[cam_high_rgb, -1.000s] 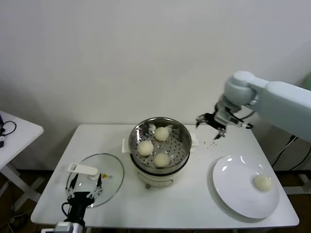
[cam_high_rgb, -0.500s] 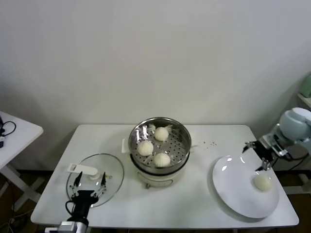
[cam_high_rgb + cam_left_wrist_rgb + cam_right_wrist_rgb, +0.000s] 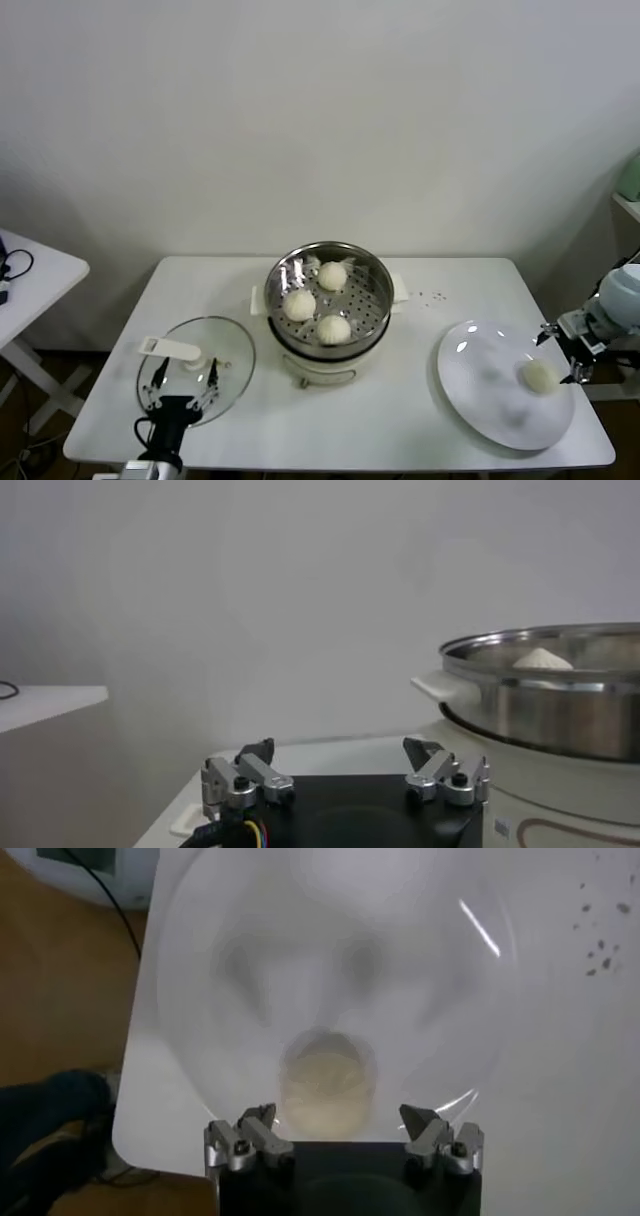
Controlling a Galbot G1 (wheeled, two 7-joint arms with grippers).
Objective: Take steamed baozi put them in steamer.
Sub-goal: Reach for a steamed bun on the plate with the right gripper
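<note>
The steamer (image 3: 372, 318) stands mid-table, a shiny steel pot on a cream base. It holds three baozi (image 3: 332, 275) (image 3: 299, 305) (image 3: 333, 328). A fourth baozi (image 3: 540, 375) lies on the white plate (image 3: 480, 390) at the right. My right gripper (image 3: 560, 353) hovers at the plate's right edge, open, and its wrist view shows that baozi (image 3: 327, 1083) just ahead of its spread fingers (image 3: 338, 1116), with no contact seen. My left gripper (image 3: 186, 378) waits open near the front left corner. Its wrist view (image 3: 340, 750) looks across at the steamer's wall (image 3: 540, 705).
A flat glass lid (image 3: 235, 350) with a white handle (image 3: 170, 348) lies front left, under my left gripper. Dark specks (image 3: 432, 296) dot the table between steamer and plate. A small white side table (image 3: 35, 270) stands at the far left. The table's right edge is close to the plate.
My right arm has swung from beside the steamer's right rim out to the right and down to the plate's edge near the lone baozi, staying open. The left arm has barely moved.
</note>
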